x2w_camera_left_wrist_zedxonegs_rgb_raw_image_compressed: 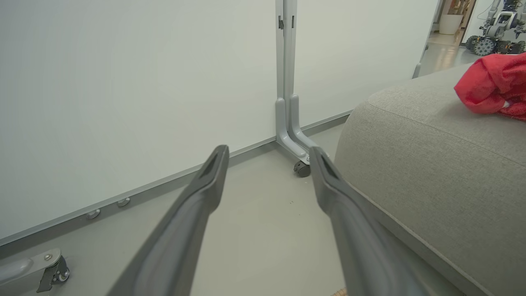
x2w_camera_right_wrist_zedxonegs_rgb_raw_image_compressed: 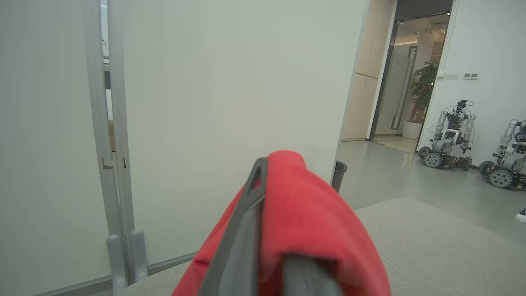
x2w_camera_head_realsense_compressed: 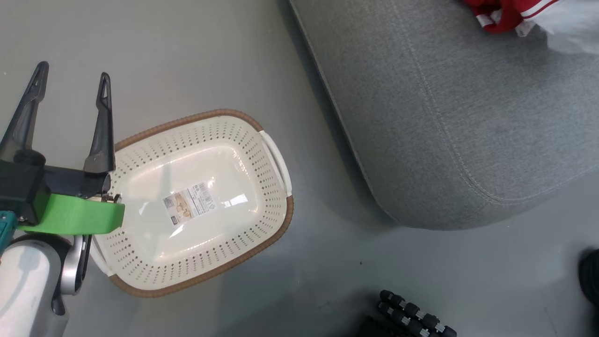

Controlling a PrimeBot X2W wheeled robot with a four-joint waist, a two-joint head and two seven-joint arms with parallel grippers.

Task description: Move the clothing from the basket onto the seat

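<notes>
Your left claw (x2w_camera_head_realsense_compressed: 74,71) sits at the left of the head view, fingers spread wide with nothing between them, tips pointing to the top of the frame. In the left wrist view that claw (x2w_camera_left_wrist_zedxonegs_rgb_raw_image_compressed: 268,151) gapes over bare floor (x2w_camera_left_wrist_zedxonegs_rgb_raw_image_compressed: 263,230), with the seat (x2w_camera_left_wrist_zedxonegs_rgb_raw_image_compressed: 431,164) just to the right.

Look at the basket (x2w_camera_head_realsense_compressed: 196,117): it stands on the floor at lower left of centre, its long axis slanting from lower left to upper right, one white handle at each short end. Its pale bottom is on show, with the paper label (x2w_camera_head_realsense_compressed: 189,202) in the middle. The left claw's green mount overlaps its left edge.

The seat (x2w_camera_head_realsense_compressed: 444,117) takes the right of the head view, its stitched seam running diagonally from top centre down to the right.

The clothing (x2w_camera_head_realsense_compressed: 500,16) is in the top right corner, on the seat, bunched up, so you can't read a long axis. In the right wrist view your right claw (x2w_camera_right_wrist_zedxonegs_rgb_raw_image_compressed: 277,181) is closed on the clothing (x2w_camera_right_wrist_zedxonegs_rgb_raw_image_compressed: 312,222); red fabric drapes over the right finger, above the seat (x2w_camera_right_wrist_zedxonegs_rgb_raw_image_compressed: 431,238). The left wrist view shows the clothing (x2w_camera_left_wrist_zedxonegs_rgb_raw_image_compressed: 493,86) as a red heap on the seat top at upper right.
</notes>
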